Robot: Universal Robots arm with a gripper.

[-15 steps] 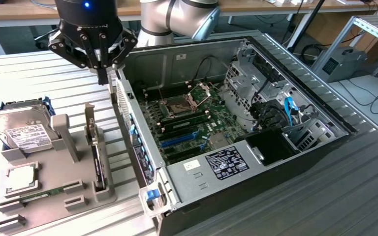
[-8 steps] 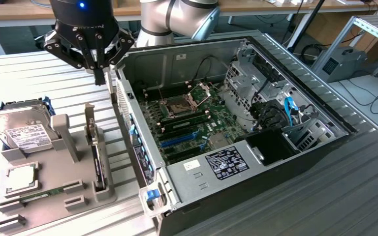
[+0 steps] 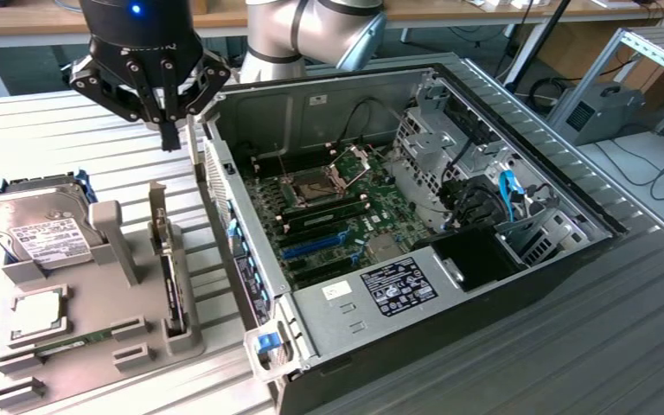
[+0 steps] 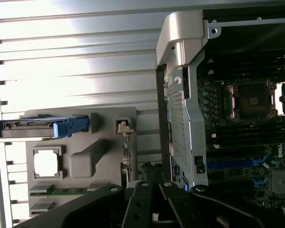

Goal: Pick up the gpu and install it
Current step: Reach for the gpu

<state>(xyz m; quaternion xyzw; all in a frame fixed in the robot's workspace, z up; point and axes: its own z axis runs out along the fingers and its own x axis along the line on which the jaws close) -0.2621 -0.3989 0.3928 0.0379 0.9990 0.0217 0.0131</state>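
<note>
**Q:** Where is the gpu (image 3: 163, 246), and why is it sitting that way?

**Op:** Not yet picked. It stands on edge in a slot of the grey holder (image 3: 96, 303), just beside the case (image 3: 309, 108) on the exterior view's left. My reading: it is kept upright so the top edge is free for a pinch from above. The case lies open, with the blue slots (image 3: 315, 246) bare to receive it.

**Q:** And the claw?

**Op:** The claw (image 3: 170, 138) hangs over the bench (image 3: 55, 138) near the case's far corner, fingers drawn narrow, gripping nothing. The gpu sits lower along the same case wall, well apart from the claw.
</note>
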